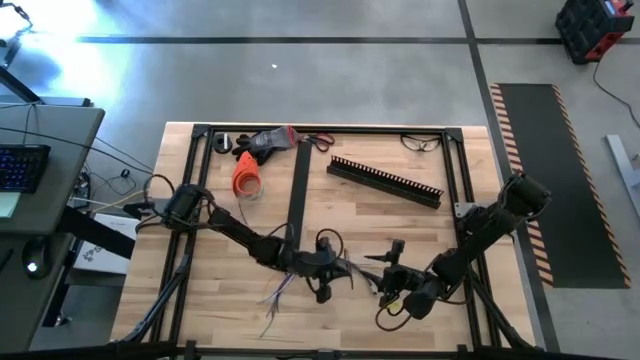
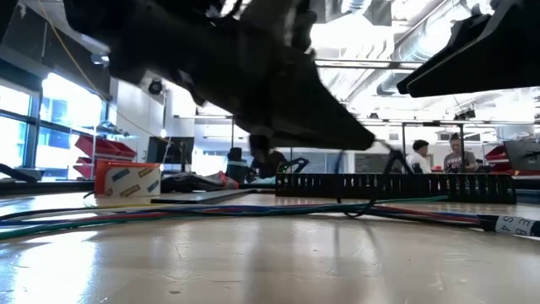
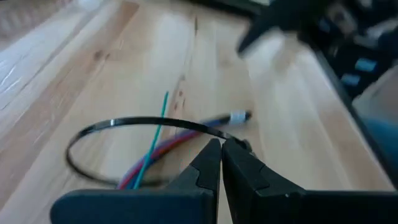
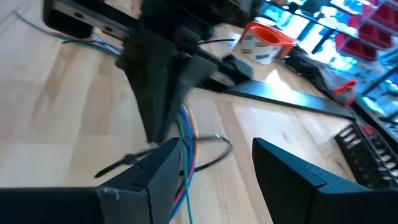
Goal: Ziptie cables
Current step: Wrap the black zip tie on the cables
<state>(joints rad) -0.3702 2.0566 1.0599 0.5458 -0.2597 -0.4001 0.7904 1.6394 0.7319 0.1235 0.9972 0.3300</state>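
Observation:
The cables (image 1: 280, 295), thin red, blue and green wires with a white label, lie along the table near its front edge; the low view shows the cables (image 2: 253, 211) flat on the wood. A black zip tie (image 3: 124, 121) forms a wide loop around the cables (image 3: 152, 152). My left gripper (image 3: 221, 143) stands shut at that loop, just above the bunch (image 1: 338, 268). My right gripper (image 4: 216, 143) is open a little to the right of it (image 1: 388, 272), with the cables (image 4: 186, 134) and the zip tie (image 4: 214, 158) ahead of its fingers and nothing between them. My left gripper pinches the zip tie's strap (image 3: 214, 132) at the very tips of its two fingers, at the loop's right side beside the cables' labelled end. The fingers slant down from the table's left. The loop stands open and slack around the cables, which rest on the table.
A flat black strip (image 1: 297, 190) runs from the back to the middle, and a black slotted channel (image 1: 385, 180) lies at the back right. An orange-and-white roll (image 1: 245, 175) and hand tools (image 1: 265, 140) sit at the back left. A black frame (image 1: 320, 128) borders the table.

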